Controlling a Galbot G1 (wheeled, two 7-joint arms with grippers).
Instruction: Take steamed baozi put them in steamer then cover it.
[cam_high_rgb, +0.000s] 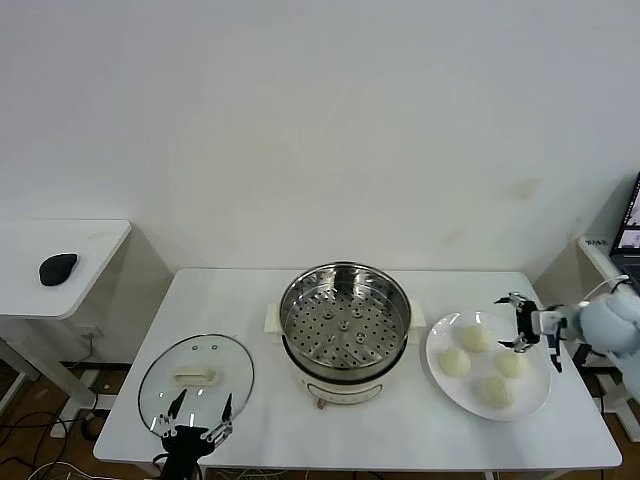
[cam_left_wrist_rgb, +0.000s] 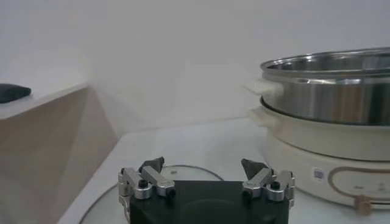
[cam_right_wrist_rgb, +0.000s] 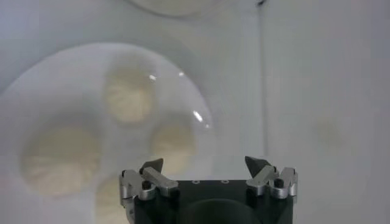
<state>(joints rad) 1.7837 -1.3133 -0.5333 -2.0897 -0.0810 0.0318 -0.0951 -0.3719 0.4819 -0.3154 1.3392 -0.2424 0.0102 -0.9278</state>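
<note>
I see four steamed baozi (cam_high_rgb: 483, 365) lying together on a white plate (cam_high_rgb: 440, 375) at the right side of the white table (cam_high_rgb: 340, 435), none of them in the pot yet. The steamer (cam_high_rgb: 344, 325) stands at the middle of the table, uncovered, with its perforated tray bare. The cover (cam_high_rgb: 196, 377) lies flat on the table to the left of the steamer, handle up. My right gripper (cam_high_rgb: 518, 323) hangs above the plate's far right edge, fingers spread wide and holding nothing; from its wrist camera the buns sit below and to one side of the fingers. My left gripper (cam_high_rgb: 196, 416) waits at the near edge of the cover, also spread wide and empty. A dark mouse (cam_high_rgb: 58, 268) rests on the side table (cam_high_rgb: 100, 245) at far left.
</note>
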